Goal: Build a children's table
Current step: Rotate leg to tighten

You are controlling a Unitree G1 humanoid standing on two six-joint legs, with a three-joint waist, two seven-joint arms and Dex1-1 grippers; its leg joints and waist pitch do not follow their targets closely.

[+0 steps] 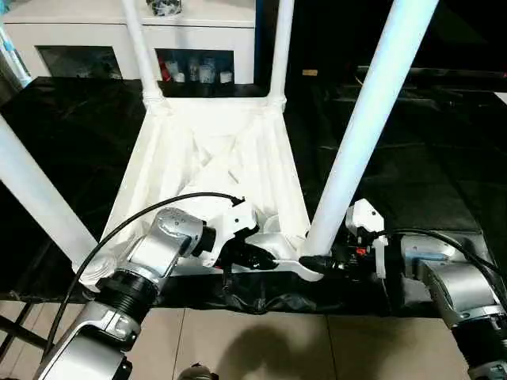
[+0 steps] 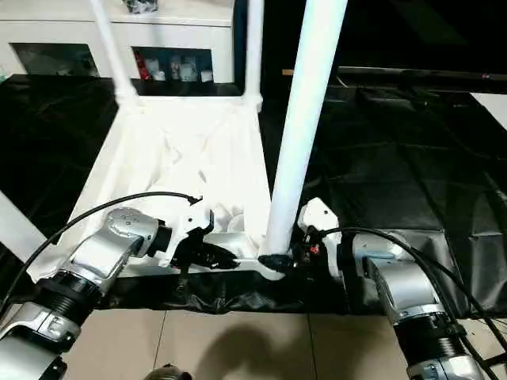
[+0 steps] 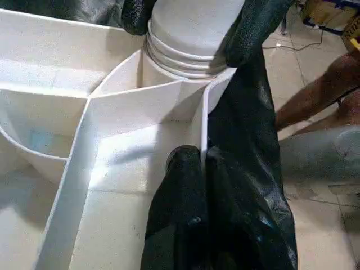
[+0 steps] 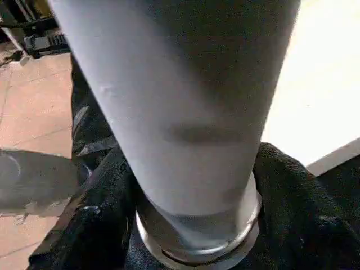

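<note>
white cabinet point(image 1: 119, 32) with glass doors, black sheet point(image 1: 444, 174), tiled floor point(image 1: 317, 348)

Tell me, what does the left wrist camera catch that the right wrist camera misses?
Left wrist view: the ribbed underside of the table top, with the left end effector pinching its rim close to the corner socket. Right wrist view: a close look along the smooth shaft of the leg as it rises away. Shared: that leg's ringed base, and the right end effector clasping it from two sides.
</note>
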